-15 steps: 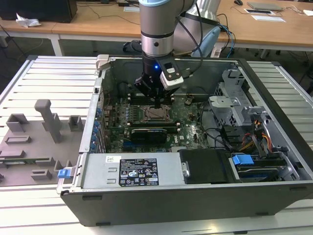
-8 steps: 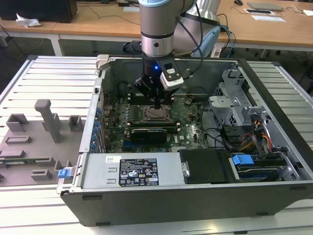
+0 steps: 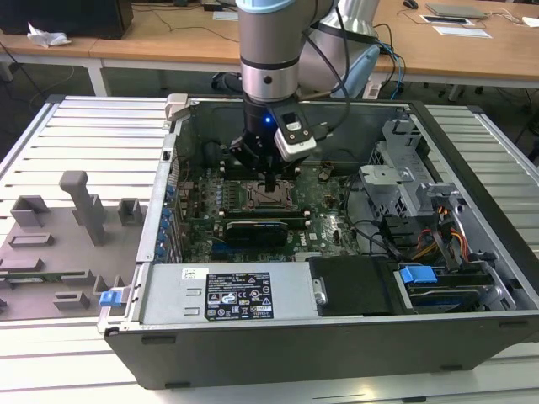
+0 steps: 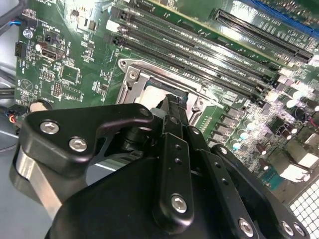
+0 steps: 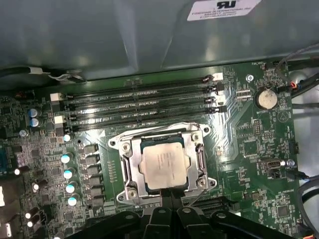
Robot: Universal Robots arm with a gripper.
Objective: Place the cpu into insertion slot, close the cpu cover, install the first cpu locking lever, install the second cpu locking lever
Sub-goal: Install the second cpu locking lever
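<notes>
Cpu (image 5: 164, 168) sits in the insertion slot (image 5: 130, 172), just beneath the tool (image 5: 172, 195), fingers pressed together.

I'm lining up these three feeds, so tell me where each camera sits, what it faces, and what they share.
Exterior view: off the arm, raised, facing the open computer case; the arm and tool reach in over the green board.
First wrist view: on the arm, facing the chip seated in its socket; black tool links along one edge.
Second wrist view: on the arm, behind the tool, facing the socket.
Both wrist views share the socket and memory slots.
</notes>
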